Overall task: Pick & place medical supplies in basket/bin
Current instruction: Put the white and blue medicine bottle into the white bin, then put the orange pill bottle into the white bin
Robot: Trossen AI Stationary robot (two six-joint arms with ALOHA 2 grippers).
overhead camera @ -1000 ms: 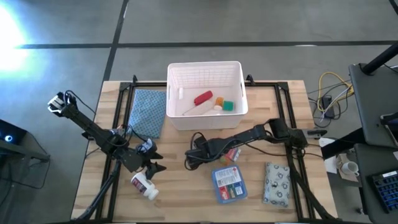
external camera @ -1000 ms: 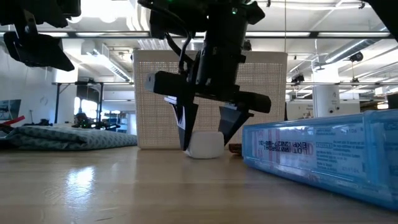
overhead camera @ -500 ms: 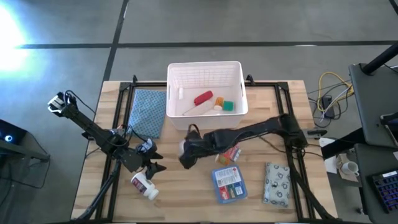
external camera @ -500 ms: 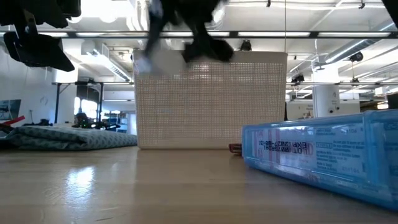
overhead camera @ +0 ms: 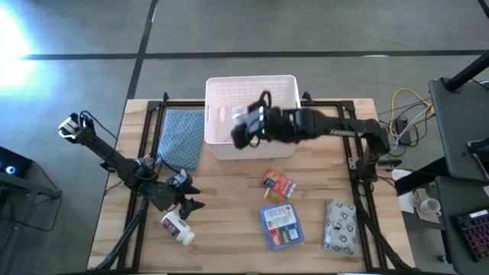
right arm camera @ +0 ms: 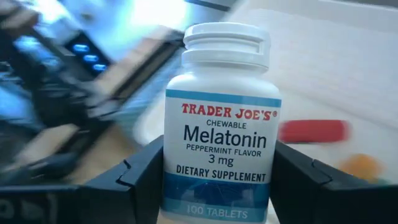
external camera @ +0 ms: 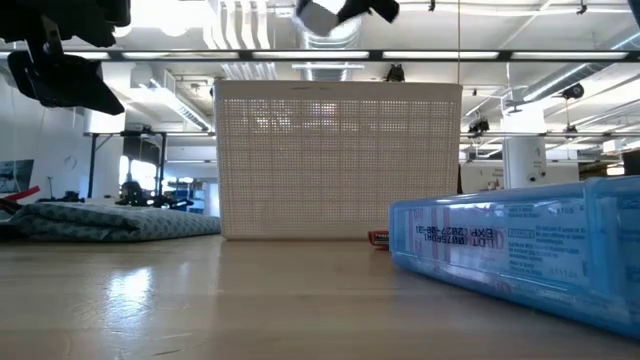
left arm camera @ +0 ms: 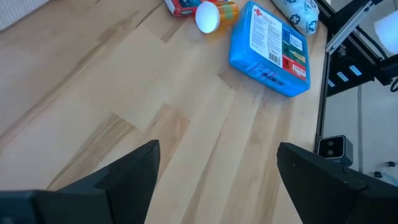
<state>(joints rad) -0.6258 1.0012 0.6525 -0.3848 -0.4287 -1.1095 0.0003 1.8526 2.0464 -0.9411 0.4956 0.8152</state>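
The white pill bottle labelled melatonin sits clamped between the right gripper's two fingers, cap pointing away from the wrist, so its long axis runs along the fingers. In the high view that gripper hangs over the near-left part of the white basket, just inside the basket's front wall; the low view shows the bottle well above the basket's rim. So the drop spot lies directly below the gripper, and the coming move looks like a short descent and release rather than any sideways travel. The right wrist view shows a red tube and something orange, blurred, lying in the basket beyond the bottle.

The left gripper waits near the table's front-left corner with its fingers spread wide and nothing between them. A second white bottle with a red label lies on its side on the table just in front of it, so the left arm is the nearer one for that item.

In front of the basket lie a small red and orange box, then a flat blue pack, and to the right of that a grey-white patterned pouch. A blue textured cloth lies just left of the basket. All rest on a pale wooden table of planks. Beyond is a grey concrete floor, and the low view looks into a large bright hall with ceiling lights.
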